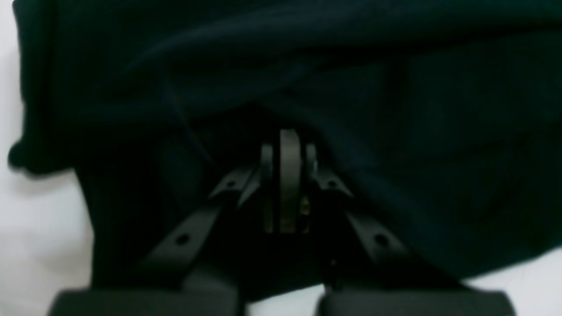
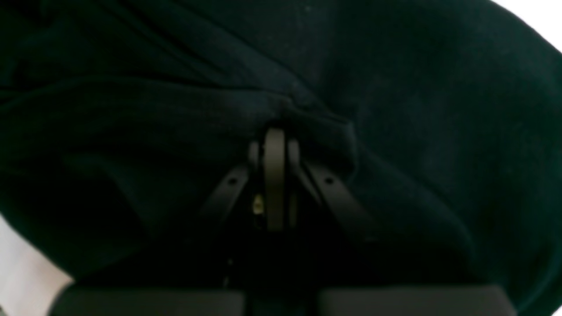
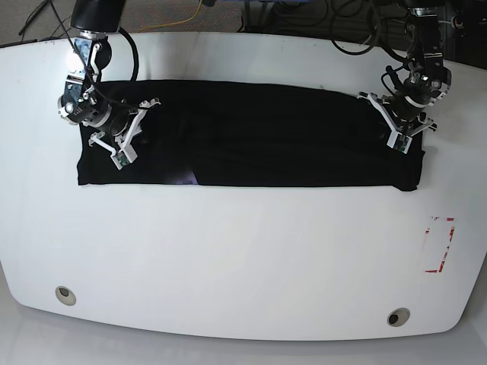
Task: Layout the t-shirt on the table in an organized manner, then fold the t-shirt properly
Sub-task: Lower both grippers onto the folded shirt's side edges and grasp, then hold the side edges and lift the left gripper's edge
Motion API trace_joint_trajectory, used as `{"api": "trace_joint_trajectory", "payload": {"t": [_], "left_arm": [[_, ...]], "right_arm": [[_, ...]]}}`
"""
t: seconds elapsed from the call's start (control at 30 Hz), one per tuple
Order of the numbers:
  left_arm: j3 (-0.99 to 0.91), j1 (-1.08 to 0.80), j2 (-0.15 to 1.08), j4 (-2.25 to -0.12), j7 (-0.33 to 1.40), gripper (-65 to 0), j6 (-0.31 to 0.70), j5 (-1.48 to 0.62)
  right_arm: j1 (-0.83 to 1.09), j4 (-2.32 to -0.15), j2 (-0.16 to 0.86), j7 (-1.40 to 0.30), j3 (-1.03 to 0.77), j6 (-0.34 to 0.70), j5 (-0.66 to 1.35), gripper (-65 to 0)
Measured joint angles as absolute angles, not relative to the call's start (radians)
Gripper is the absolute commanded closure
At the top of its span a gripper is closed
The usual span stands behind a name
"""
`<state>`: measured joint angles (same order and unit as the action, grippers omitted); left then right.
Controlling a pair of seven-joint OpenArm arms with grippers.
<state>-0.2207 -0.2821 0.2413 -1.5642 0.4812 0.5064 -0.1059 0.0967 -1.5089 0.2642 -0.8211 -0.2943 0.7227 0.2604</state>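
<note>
Two round holes point(image 3: 65, 295) are seen in the near edge of the table point(image 3: 243, 258). Farther back, the t-shirt point(image 3: 251, 137) is laid out as a wide black band. Its left end is pinched by the right gripper point(image 3: 122, 156), its right end by the left gripper point(image 3: 401, 141).

Dim, blurred wrist views; bright overview

Black t-shirt point(image 3: 251, 137) spread across table point(image 3: 243, 258), a pincer at each end.
</note>
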Motion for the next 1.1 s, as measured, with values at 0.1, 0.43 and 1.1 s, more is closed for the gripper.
{"api": "trace_joint_trajectory", "payload": {"t": [0.1,0.43,1.1], "left_arm": [[-0.220,-0.283,0.239,-1.570,0.486,0.0,0.509,-0.106],[-0.223,-0.316,0.231,-1.726,0.602,-18.0,0.545,-0.086],[-0.601,-0.132,0.237,-1.696,0.820,-39.2,0.630,-0.416]], "right_arm": [[0.090,-1.503,0.271,-0.817,-0.295,0.719,0.246,0.0],[0.082,-1.497,0.292,-0.815,-0.294,0.715,0.240,0.0],[0.080,-1.498,0.299,-0.784,-0.242,0.702,0.213,0.0]]}}
